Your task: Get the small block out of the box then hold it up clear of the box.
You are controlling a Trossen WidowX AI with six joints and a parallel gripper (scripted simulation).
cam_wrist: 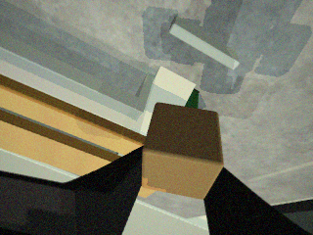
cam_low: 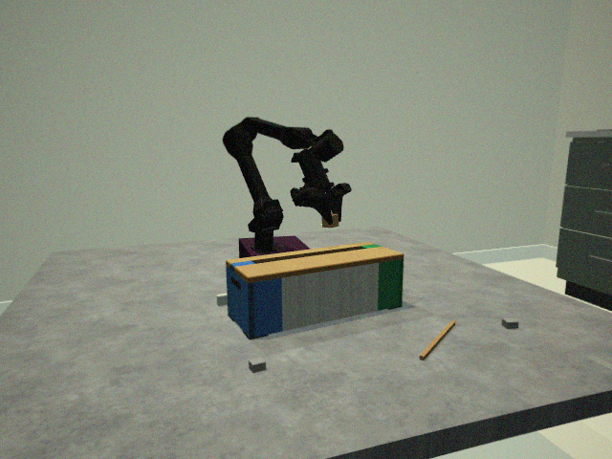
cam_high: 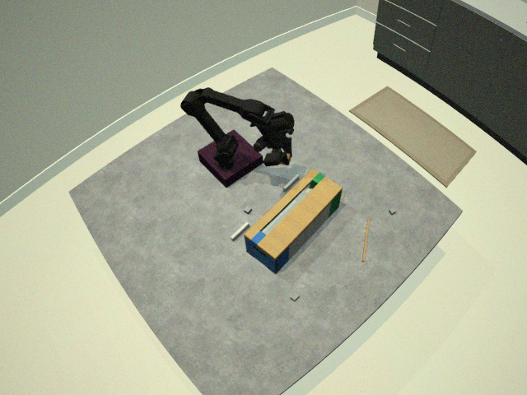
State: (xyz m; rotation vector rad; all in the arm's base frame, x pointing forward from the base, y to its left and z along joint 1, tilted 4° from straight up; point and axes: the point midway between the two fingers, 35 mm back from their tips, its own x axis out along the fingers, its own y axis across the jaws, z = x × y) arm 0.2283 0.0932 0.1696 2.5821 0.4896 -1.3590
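The small tan-brown block (cam_high: 288, 159) (cam_low: 334, 221) (cam_wrist: 183, 134) is off the table, between the fingertips. My gripper (cam_high: 285, 157) (cam_low: 334, 216) (cam_wrist: 176, 158) is shut on it and points down, above the level of the box lid. The box (cam_high: 300, 216) (cam_low: 328, 298) (cam_wrist: 49, 116) stands upright on the grey table (cam_high: 170, 263) (cam_low: 123, 345), with a tan slotted lid, a blue end and a green end. The gripper is on the robot-base side of the box, toward its green end, and touches nothing of it. The shelf inside is hidden.
One pale bar (cam_high: 291, 183) (cam_wrist: 207, 48) lies beside the box near its green end, another (cam_high: 240, 231) (cam_low: 221, 298) near its blue end. A thin orange stick (cam_high: 366, 239) (cam_low: 437, 340) lies on the far side from the purple base (cam_high: 251, 158). Small grey pieces (cam_high: 294, 298) (cam_low: 256, 366) lie around the box.
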